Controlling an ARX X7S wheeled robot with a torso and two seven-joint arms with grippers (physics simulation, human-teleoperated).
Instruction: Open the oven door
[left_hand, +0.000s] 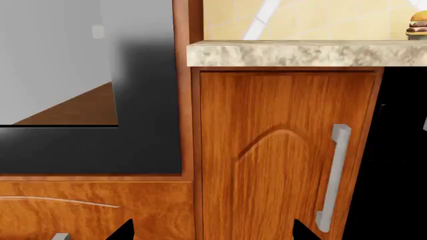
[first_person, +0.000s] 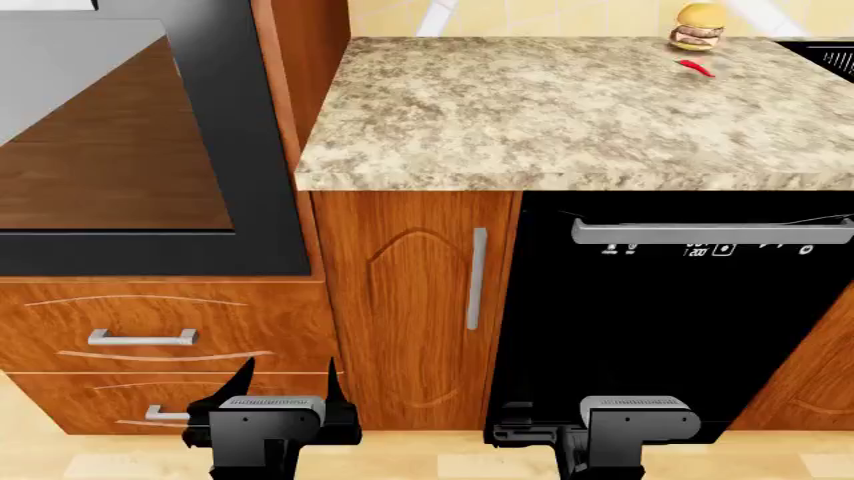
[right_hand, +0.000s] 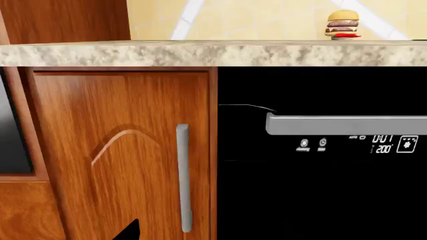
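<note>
Ahead: speckled countertop (first_person: 534, 110) above closed oven door (first_person: 274, 180); left hand (first_person: 280, 395) released, right hand (first_person: 534, 435) state unclear.

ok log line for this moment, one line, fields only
task: open oven door | oven door: shut, untouched | left gripper: open, low, before drawers | right gripper: state unclear, low before black appliance
</note>
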